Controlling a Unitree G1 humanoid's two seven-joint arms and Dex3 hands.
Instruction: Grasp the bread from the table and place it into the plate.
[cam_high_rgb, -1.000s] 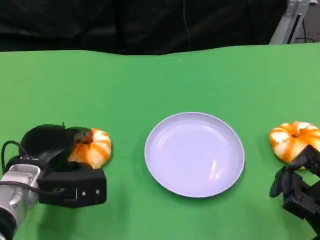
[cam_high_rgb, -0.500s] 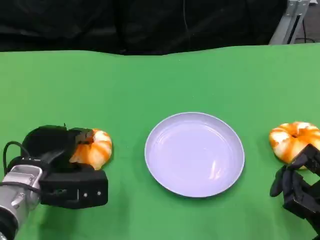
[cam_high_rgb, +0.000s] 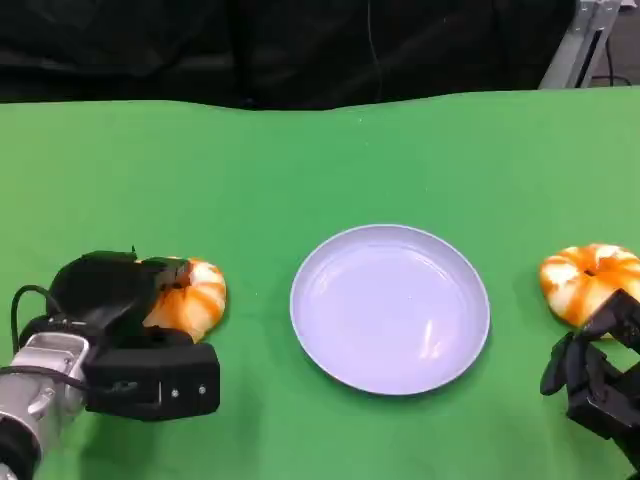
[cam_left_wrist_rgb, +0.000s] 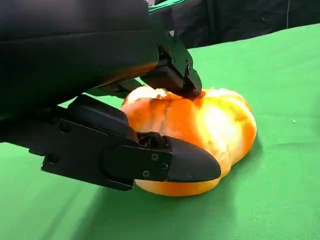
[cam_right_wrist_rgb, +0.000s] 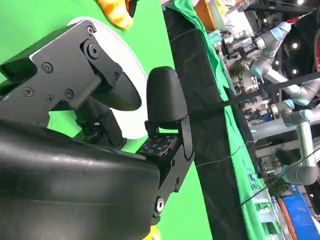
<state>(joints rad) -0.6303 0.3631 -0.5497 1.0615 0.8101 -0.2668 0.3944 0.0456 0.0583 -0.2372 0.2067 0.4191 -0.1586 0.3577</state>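
An orange-and-white bread (cam_high_rgb: 195, 297) lies on the green table at the left. My left hand (cam_high_rgb: 120, 335) has its open fingers around it. In the left wrist view one finger (cam_left_wrist_rgb: 172, 75) presses on top of the bread (cam_left_wrist_rgb: 215, 125) and another (cam_left_wrist_rgb: 170, 162) wraps its near side; its underside still touches the cloth. The pale lavender plate (cam_high_rgb: 325, 345) sits in the middle with nothing in it. A second bread (cam_high_rgb: 590, 280) lies at the far right. Just in front of it my right hand (cam_high_rgb: 595, 375) holds nothing, its fingers (cam_right_wrist_rgb: 162, 97) apart. The right wrist view also has the plate (cam_right_wrist_rgb: 140, 52) and a bread (cam_right_wrist_rgb: 116, 11).
The green cloth (cam_high_rgb: 330, 160) ends at a far edge against a black backdrop (cam_high_rgb: 300, 45). A metal frame (cam_high_rgb: 590, 35) stands at the back right. Open cloth separates the left bread from the plate.
My left hand and the bread between its open fingers have crept slightly right, toward the plate. The right hand, plate and right bread have not moved.
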